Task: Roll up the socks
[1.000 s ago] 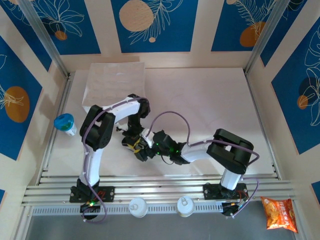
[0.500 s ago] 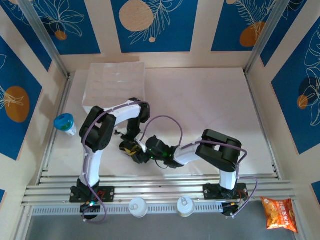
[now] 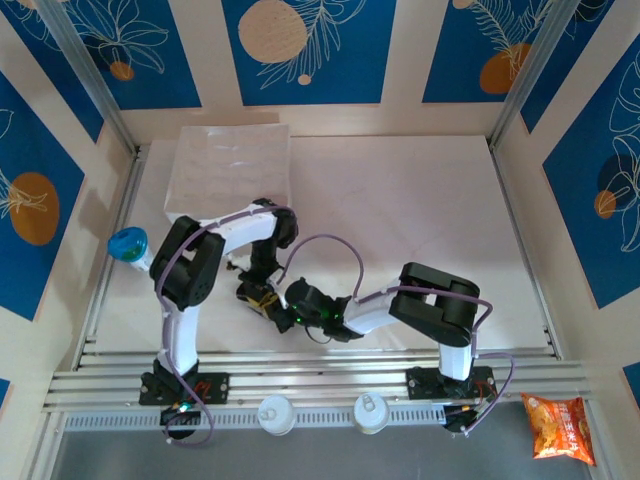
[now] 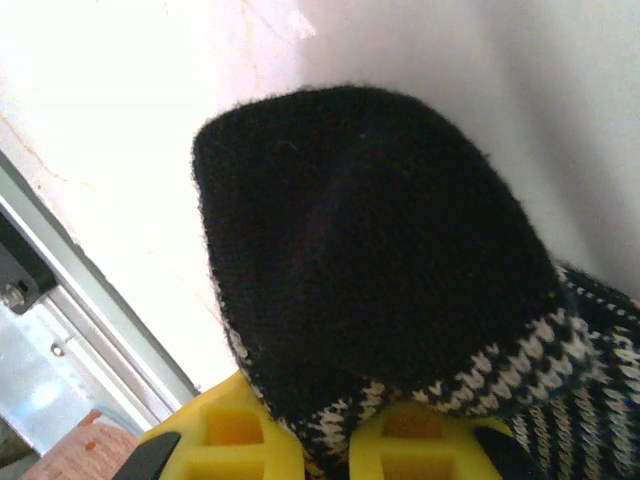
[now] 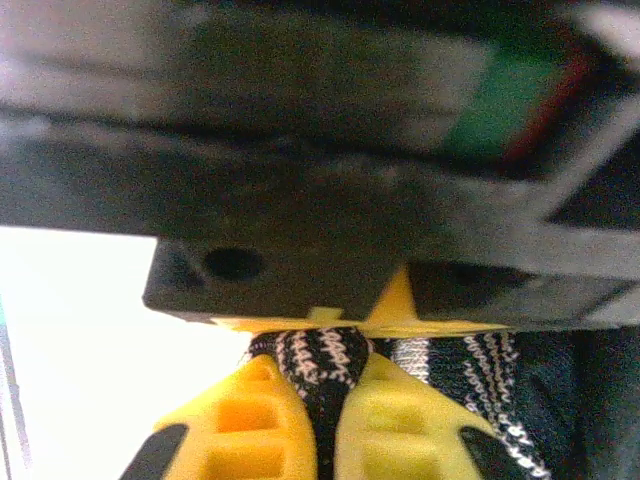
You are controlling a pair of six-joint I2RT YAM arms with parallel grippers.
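Black-toed knit, the striped sock [image 4: 380, 260], lies bunched at the near left of the desk [image 3: 420, 220], between my two wrists. My left jaws are clamped on it just behind the dark toe, with the yellow fingers [image 4: 240, 440] pinching the patterned band. My right jaws are shut tight on a fold of the same striped cloth, fingers [image 5: 260, 420] pressed together right under my other wrist. To roll it well, I judge one grip should anchor while the other turns the cloth over itself, tight and even. With both wrists this crowded, I would move slowly, in small arcs, lest the housings knock or the fold slip free.
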